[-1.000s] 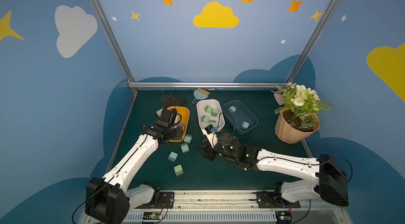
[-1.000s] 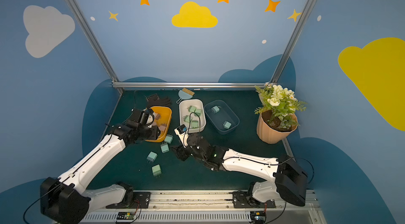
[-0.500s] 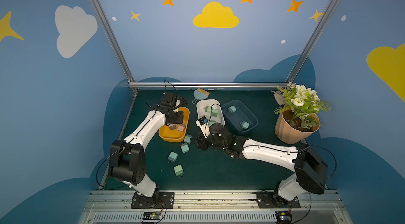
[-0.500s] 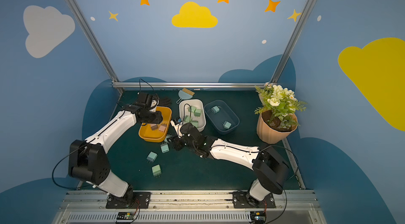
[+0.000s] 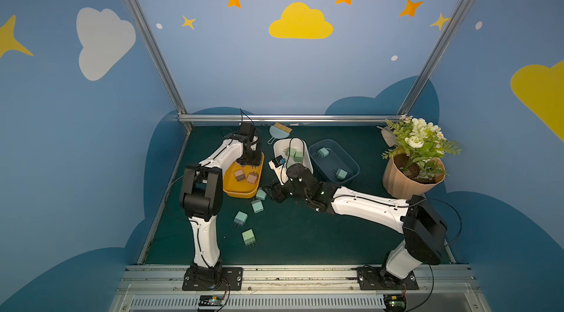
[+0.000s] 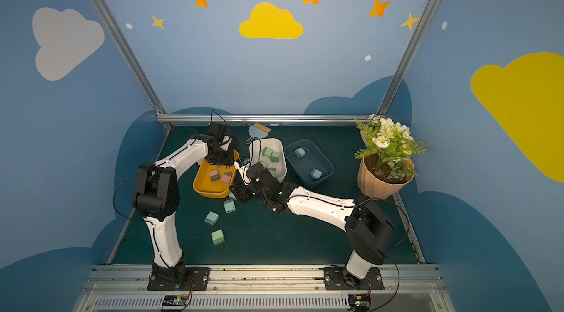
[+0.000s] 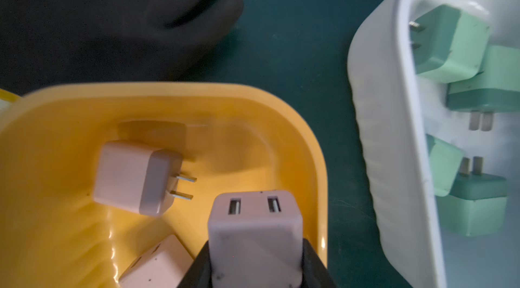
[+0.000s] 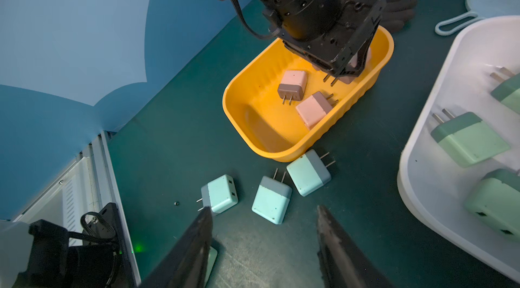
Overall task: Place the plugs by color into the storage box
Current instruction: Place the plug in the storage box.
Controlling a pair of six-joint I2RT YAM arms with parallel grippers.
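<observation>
My left gripper (image 7: pixel 254 247) is shut on a pink plug (image 7: pixel 254 233), which hangs over the far end of the yellow box (image 7: pixel 168 89). Three more pink plugs (image 7: pixel 132 176) (image 7: pixel 157 264) lie inside that box. In both top views the left gripper (image 5: pixel 250 158) (image 6: pixel 221 158) stands above it. My right gripper (image 8: pixel 264 209) is open well over the mat, near the yellow box's front corner (image 5: pixel 241 193). Three light blue plugs (image 8: pixel 271 199) (image 8: pixel 308 172) (image 8: pixel 221 193) lie loose just beyond its fingertips. A green plug (image 5: pixel 248 236) lies nearer the front.
A white box (image 5: pixel 279 145) with several green plugs (image 5: pixel 294 153) and a dark blue box (image 5: pixel 351 161) with two plugs (image 5: pixel 322 152) stand right of the yellow one. A black glove (image 7: pixel 112 19) and a small dustpan (image 5: pixel 279 130) lie at the back. A flower pot (image 5: pixel 409 179) stands far right.
The left arm has folded upright, carrying the pink plug toward the far end of the yellow box. The right gripper has moved left and farther back, toward the loose blue plugs.
</observation>
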